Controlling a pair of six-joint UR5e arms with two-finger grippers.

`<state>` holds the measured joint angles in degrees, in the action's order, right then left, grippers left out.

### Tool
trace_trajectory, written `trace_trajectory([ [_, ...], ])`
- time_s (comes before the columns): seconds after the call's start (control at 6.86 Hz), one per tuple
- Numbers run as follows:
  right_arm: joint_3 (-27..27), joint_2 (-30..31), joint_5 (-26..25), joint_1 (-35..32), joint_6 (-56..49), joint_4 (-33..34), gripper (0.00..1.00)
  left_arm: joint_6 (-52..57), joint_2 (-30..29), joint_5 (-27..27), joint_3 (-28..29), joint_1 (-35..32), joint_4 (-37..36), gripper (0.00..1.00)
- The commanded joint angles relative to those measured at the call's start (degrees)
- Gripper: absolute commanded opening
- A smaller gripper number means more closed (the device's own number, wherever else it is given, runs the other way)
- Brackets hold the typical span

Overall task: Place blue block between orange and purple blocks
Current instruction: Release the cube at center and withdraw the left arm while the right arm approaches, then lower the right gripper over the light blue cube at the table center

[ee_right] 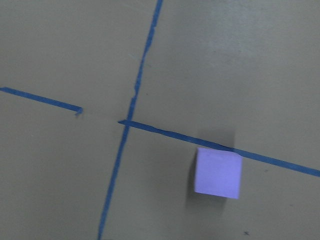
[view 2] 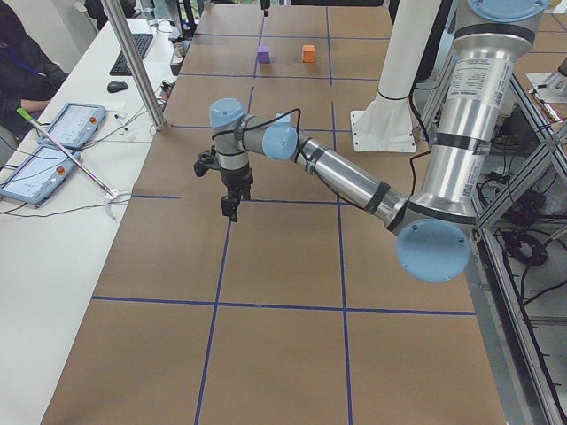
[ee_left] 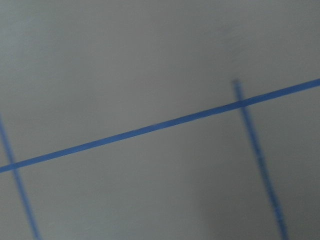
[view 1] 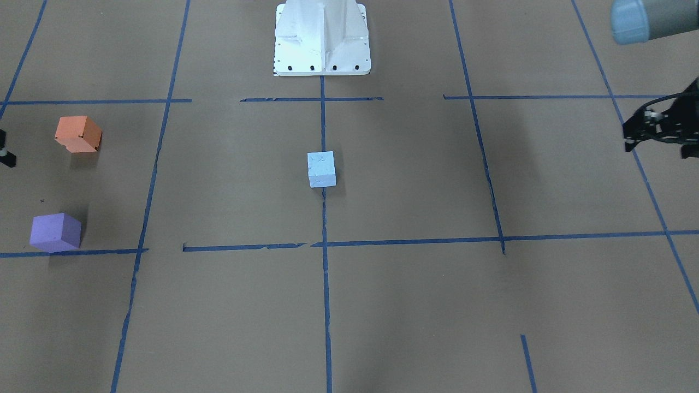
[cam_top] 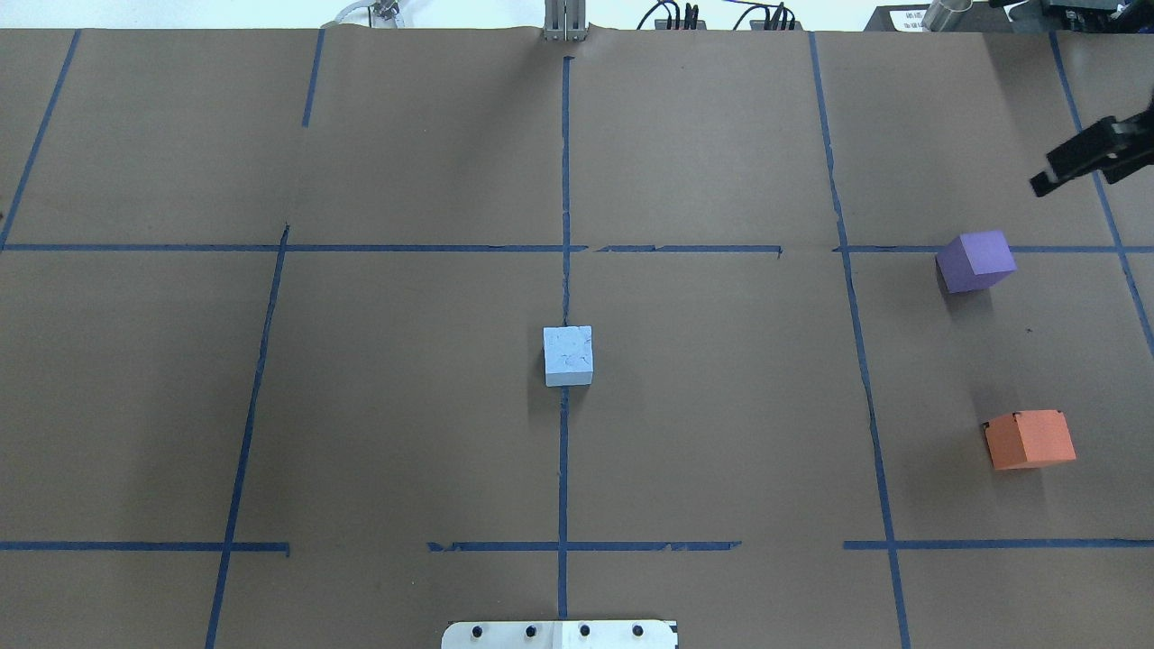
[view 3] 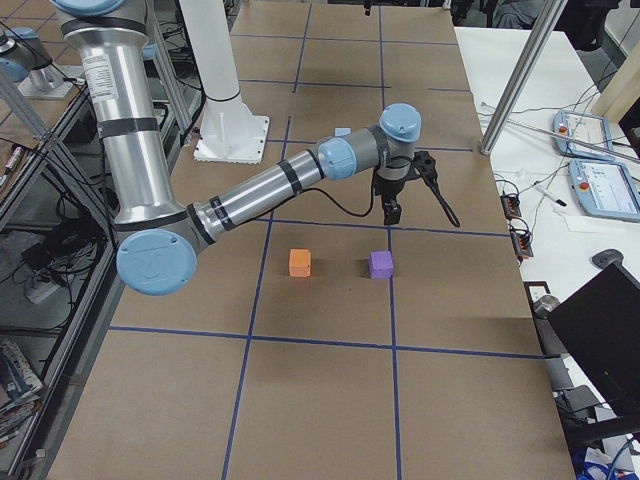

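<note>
Left arm is stretched out high over the table's left end, left gripper (view 2: pixel 229 208) pointing down above brown paper (view 2: pixel 283 257). Right arm reaches out the same way on the other side, right gripper (view 3: pixel 392 212) hanging near the purple block (view 3: pixel 380 264). Both grippers are cut off at the frame edges in the front and overhead views, but both are open; no block in either. Blue block (cam_top: pixel 568 356) sits on the centre tape line (cam_top: pixel 563 469), well apart from the orange block (cam_top: pixel 1030 439) and the purple one. Left wrist view is blurred.

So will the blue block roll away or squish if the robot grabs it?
Probably no rolling: the blue block is a cube sitting flat on the table. Its pitted, matte top looks like foam, so it is likely light and may squish a little. That rough surface should not be very slippery.
</note>
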<state>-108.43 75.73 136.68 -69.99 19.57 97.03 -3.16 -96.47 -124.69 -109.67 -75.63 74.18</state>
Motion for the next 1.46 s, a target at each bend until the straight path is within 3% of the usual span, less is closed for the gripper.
trace_trajectory([
  [0.0,0.06,-10.47,-6.56,14.29,21.04,0.08,1.0,11.04,8.99,-4.66,1.64,-10.03,1.3,1.0],
  [0.15,0.15,-13.99,-9.04,19.49,27.39,0.08,1.0,16.21,15.02,-5.56,2.35,-13.37,5.06,1.0],
  [0.44,2.85,-21.46,-17.89,29.33,39.1,0.08,1.0,16.26,19.47,-5.74,3.58,-15.86,9.39,1.0],
  [0.58,8.27,-27.15,-22.55,33.39,43.5,-0.09,0.99,16.09,19.13,-6.18,3.76,-15.78,9.4,1.0],
  [0.88,19.96,-37.1,-25.84,37.28,47.23,-0.35,0.99,14.33,18.86,-6.27,3.94,-15.78,9.49,1.0],
  [1.02,24.88,-39.93,-28.11,38.95,49.15,-2.7,0.99,13.98,18.86,-7.4,3.85,-15.78,9.49,1.0],
  [1.31,26.25,-37.25,-28.4,39.84,48.55,-6.5,0.99,13.71,18.86,-9.77,3.85,-15.78,9.49,1.0],
])
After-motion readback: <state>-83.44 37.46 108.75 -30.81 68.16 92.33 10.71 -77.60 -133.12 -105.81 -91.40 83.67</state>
